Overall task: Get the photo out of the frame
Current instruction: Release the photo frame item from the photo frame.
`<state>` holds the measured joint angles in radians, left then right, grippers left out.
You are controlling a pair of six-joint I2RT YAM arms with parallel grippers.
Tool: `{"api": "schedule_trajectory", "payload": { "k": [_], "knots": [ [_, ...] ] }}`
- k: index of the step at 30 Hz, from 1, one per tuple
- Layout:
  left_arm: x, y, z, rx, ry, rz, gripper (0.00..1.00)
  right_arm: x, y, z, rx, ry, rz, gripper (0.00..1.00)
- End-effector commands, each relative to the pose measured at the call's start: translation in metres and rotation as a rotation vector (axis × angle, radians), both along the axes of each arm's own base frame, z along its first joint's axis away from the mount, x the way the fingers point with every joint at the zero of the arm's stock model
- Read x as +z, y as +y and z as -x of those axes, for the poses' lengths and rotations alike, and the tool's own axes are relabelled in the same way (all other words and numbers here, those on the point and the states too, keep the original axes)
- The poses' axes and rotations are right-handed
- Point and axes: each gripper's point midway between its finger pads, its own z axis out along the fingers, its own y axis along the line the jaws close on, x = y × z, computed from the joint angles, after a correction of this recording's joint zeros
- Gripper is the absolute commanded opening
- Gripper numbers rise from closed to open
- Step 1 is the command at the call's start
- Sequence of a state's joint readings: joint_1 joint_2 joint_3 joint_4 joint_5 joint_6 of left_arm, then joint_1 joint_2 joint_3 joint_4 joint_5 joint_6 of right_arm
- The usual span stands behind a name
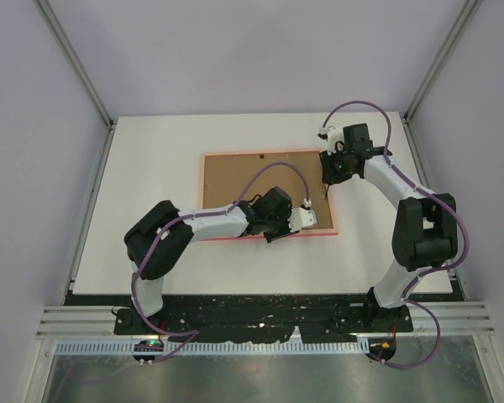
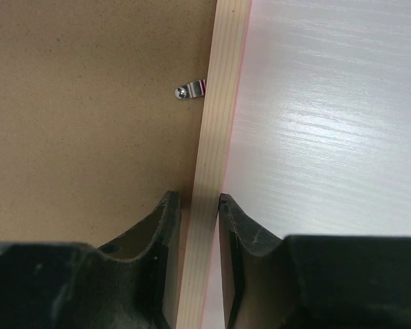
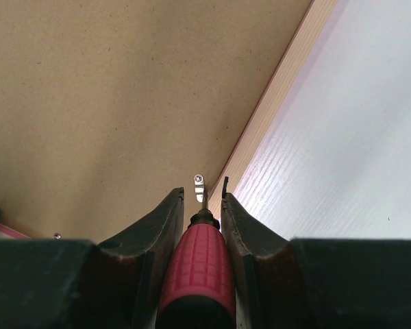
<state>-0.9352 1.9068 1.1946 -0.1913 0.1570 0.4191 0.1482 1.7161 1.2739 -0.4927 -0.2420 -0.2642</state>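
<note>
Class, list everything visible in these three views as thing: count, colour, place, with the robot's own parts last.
table: one, white, under everything
frame: one, pink rim, back up, mid-table
backing board: one, brown, filling the frame's back
clips: two seen, silver, on the board by the rail
screwdriver: one, red handle, in the right gripper, tip at a clip
photo: none visible
arms: two, white and black, bases at the near edge
left gripper: one, black, astride a frame rail
right gripper: one, black, shut on the screwdriver

Front of the face-down frame unseen.
</note>
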Motion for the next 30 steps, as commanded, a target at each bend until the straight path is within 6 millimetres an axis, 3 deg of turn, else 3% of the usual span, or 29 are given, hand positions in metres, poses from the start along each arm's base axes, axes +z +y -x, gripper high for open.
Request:
{"api": "schedule_trajectory", "payload": {
  "k": [1,30],
  "knots": [
    [-0.035,0.016,0.016,0.028,0.096,-0.079,0.0,-0.001,0.01,0.015,0.039,0.077,-0.034,0.08],
    [-0.035,0.016,0.018,0.023,0.1,-0.075,0.0,-0.003,0.02,0.021,0.075,0.095,-0.069,0.08]
  ]
}}
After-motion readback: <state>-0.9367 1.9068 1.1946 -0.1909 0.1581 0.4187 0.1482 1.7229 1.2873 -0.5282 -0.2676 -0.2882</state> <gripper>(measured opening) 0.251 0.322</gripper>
